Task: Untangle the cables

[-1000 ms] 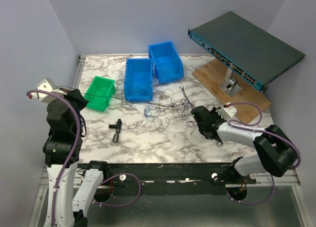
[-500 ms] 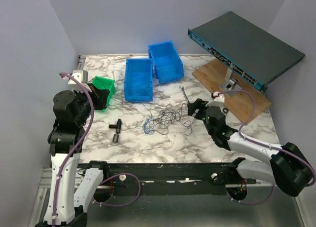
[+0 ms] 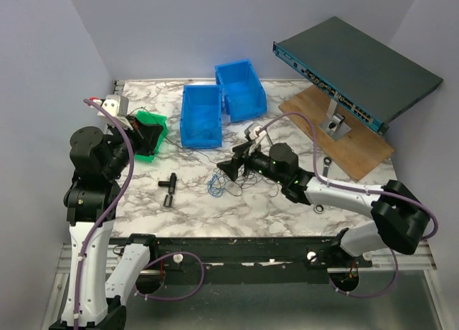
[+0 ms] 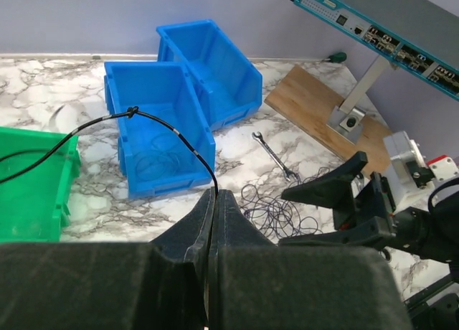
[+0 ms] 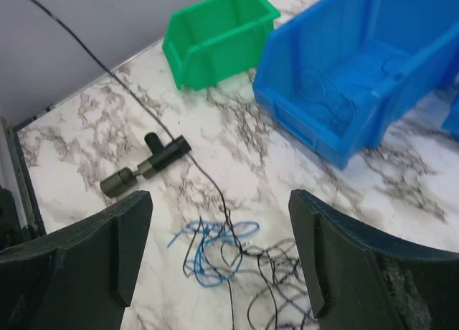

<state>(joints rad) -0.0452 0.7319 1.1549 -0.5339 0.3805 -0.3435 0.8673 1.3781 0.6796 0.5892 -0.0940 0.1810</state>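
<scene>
Partly, the right end effector hides cables.

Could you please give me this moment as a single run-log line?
left gripper: shut on black wire running to the tangle | right gripper: open, above the tangle | status: not yet untangled

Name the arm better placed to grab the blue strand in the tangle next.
Right. The right gripper is open over the blue strand, while the left gripper is shut on a black wire, away from the tangle.
</scene>
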